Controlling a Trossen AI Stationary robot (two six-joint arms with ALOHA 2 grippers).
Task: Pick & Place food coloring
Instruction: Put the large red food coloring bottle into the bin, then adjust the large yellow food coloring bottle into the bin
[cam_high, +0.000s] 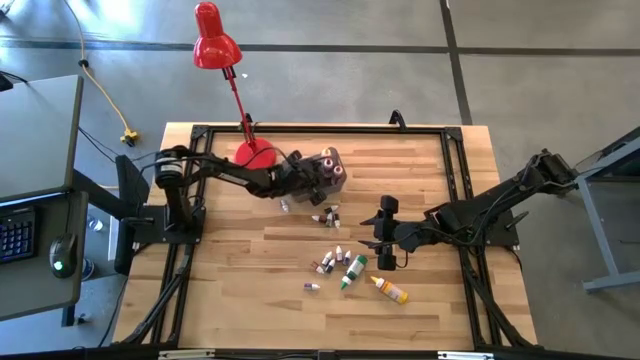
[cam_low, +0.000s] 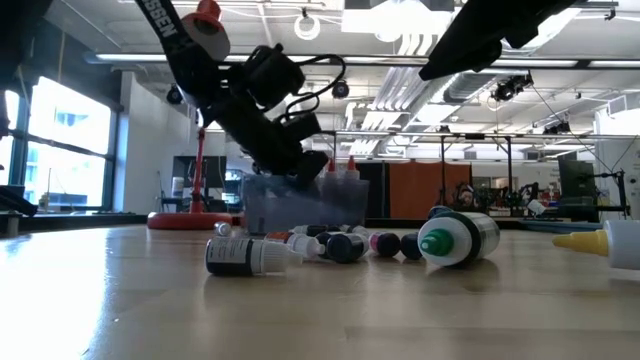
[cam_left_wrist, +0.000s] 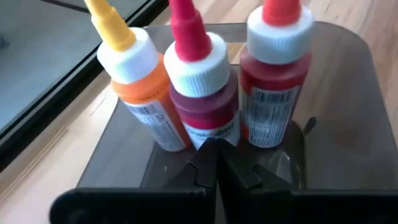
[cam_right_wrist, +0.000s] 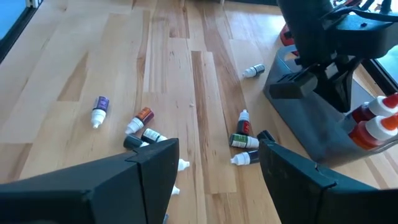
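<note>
The grey translucent bin (cam_high: 328, 168) stands at the table's far middle, beside the red lamp's base. It holds three upright bottles: an orange one with a yellow cap (cam_left_wrist: 146, 93), a dark red one (cam_left_wrist: 202, 93) and a red one (cam_left_wrist: 277, 87). My left gripper (cam_left_wrist: 216, 152) (cam_high: 300, 180) is shut inside the bin, by the bottles. Several small food coloring bottles (cam_high: 326, 214) lie on their sides in mid-table. With them lie a green-capped one (cam_high: 352, 270) and a yellow one (cam_high: 390, 290). My right gripper (cam_right_wrist: 217, 146) (cam_high: 381, 233) is open and hovers just right of them. My left gripper reaches into the bin from the side toward the left arm, with its two fingers closed. It comes slanting down from the table's left. The bin stands on the table with its bottles upright.
The red desk lamp's base (cam_high: 256, 155) sits just left of the bin, and its stem leans toward the far edge. Black frame rails (cam_high: 452, 160) run along the table's sides. Bare wood (cam_high: 240, 280) lies near and left of the loose bottles.
</note>
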